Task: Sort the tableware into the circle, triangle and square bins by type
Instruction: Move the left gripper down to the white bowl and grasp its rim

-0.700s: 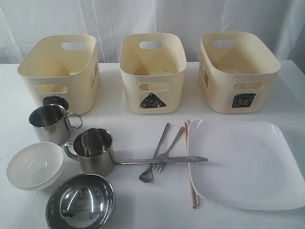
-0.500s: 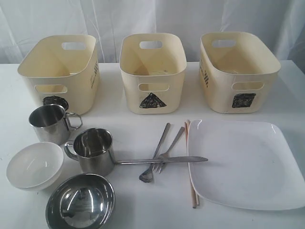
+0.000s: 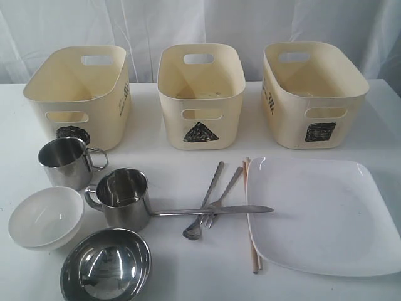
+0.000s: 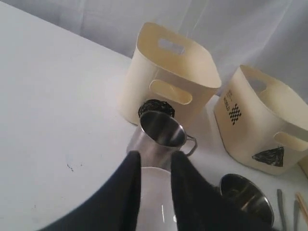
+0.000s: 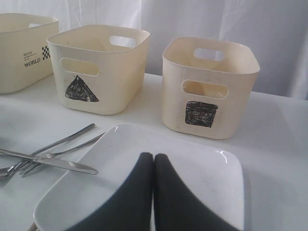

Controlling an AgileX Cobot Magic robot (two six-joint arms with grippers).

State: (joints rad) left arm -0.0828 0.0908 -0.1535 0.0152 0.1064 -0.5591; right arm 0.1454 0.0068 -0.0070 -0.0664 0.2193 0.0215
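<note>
Mug (image 3: 62, 162) stands upright just in front of circle bin (image 3: 78, 94), white bowl (image 3: 46, 217) near it. Mug is likely light, rigid, slick steel; pinch the rim wall or handle. Bowl is probably breakable, so take it by the rim. Left gripper (image 4: 155, 159) has fingers apart, nothing held, over the bowl, aimed at the mug. Right gripper (image 5: 153, 159) has fingers pressed together, empty, above plate (image 3: 322, 213), which lies flat before square bin (image 3: 315, 94).

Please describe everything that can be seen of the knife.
The knife is plain shiny steel, long and slim. It lies crosswise over the fork and spoon. Its blade tip lies over the chopsticks and the plate's rim; its handle end stops at the front mug, perhaps touching it.
</note>
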